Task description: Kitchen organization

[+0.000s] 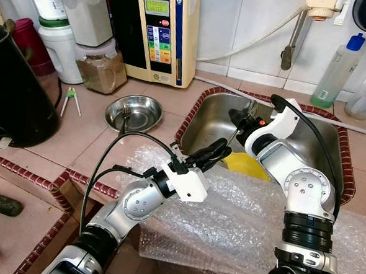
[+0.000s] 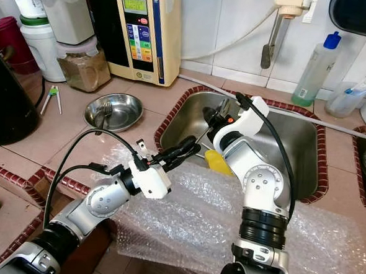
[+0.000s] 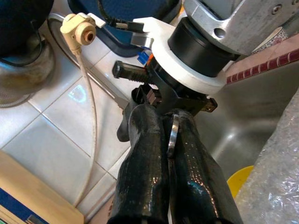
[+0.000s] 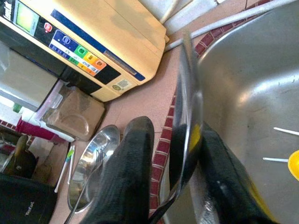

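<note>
Only the left jaws are closed on a thin metal utensil (image 3: 173, 135), probably a spoon handle: the left gripper (image 1: 212, 153) reaches forward over the sink (image 1: 202, 122) rim and pinches one end, while the right gripper (image 1: 240, 123), bent back across the basin, has its open fingers around the other. Bubble wrap (image 1: 240, 221) covers the tiled counter (image 1: 90, 131) beside a steel bowl (image 1: 133, 113) with a fork (image 1: 124, 116).

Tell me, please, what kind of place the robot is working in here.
Most likely a home kitchen counter. A steel sink is set into a tiled worktop, a steel bowl holding a fork sits beside it, and a water ionizer stands against the tiled wall.
</note>
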Available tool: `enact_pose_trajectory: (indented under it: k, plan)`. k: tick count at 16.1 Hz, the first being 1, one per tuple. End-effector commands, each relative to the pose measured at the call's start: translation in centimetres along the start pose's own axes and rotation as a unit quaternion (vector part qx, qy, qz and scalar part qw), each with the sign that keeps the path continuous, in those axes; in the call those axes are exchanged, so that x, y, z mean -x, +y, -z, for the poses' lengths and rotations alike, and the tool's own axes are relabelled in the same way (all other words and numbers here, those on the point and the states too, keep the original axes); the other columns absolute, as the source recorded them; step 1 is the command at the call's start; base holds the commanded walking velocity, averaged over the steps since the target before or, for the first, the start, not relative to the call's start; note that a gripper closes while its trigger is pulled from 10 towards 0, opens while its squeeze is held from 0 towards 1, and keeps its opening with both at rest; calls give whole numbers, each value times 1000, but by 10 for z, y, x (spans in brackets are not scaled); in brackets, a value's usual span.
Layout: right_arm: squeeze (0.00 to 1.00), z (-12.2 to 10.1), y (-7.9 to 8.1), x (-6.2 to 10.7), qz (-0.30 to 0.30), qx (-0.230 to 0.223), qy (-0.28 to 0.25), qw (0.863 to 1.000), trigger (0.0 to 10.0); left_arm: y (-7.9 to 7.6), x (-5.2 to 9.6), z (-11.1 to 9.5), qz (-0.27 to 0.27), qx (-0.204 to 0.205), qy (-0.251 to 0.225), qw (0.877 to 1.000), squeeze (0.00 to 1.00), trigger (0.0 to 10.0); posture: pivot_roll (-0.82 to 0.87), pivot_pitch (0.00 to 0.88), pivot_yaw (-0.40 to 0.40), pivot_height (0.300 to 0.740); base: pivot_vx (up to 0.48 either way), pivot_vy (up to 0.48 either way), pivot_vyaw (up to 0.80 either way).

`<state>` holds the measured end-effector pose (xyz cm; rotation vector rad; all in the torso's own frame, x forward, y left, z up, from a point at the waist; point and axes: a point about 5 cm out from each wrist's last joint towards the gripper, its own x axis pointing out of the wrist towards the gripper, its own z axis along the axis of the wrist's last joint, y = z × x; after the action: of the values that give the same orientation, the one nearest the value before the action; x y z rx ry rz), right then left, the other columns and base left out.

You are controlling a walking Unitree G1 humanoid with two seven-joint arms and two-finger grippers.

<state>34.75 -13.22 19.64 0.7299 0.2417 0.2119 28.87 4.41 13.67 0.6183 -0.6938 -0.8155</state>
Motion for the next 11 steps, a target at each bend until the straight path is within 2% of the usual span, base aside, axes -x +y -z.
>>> enact_pose_trajectory:
  k: [1, 7, 8, 9, 10, 11]
  plan:
    - [0, -7, -7, 1, 22, 14, -11, 1000, 0, 12, -1, 1, -20, -11, 1, 1000, 0, 0, -36, 32, 55, 740, 0, 0, 0]
    - [0, -8, -8, 0, 26, 17, -18, 999, 0, 14, -4, 6, -20, -13, 11, 1000, 0, 0, -39, 14, 65, 740, 0, 0, 0]
    - [0, -9, -9, 0, 29, 17, -22, 999, 0, 15, -3, 9, -24, 0, 26, 999, 0, 4118, -40, 13, 66, 740, 0, 0, 0]
    - [0, -9, -9, 0, 31, 17, -24, 999, 0, 14, -3, 11, -19, 20, 31, 999, 612, 10000, -39, 12, 66, 740, 0, 0, 0]
    - [0, -10, -10, 0, 37, 18, -31, 999, 0, 15, -2, 12, -22, 35, 33, 999, 1000, 10000, -37, 9, 66, 740, 0, 0, 0]
    - [0, -11, -12, -1, 44, 22, -35, 998, 0, 16, -2, 13, -24, 31, 33, 999, 1000, 10000, -36, 8, 66, 740, 0, 0, 0]
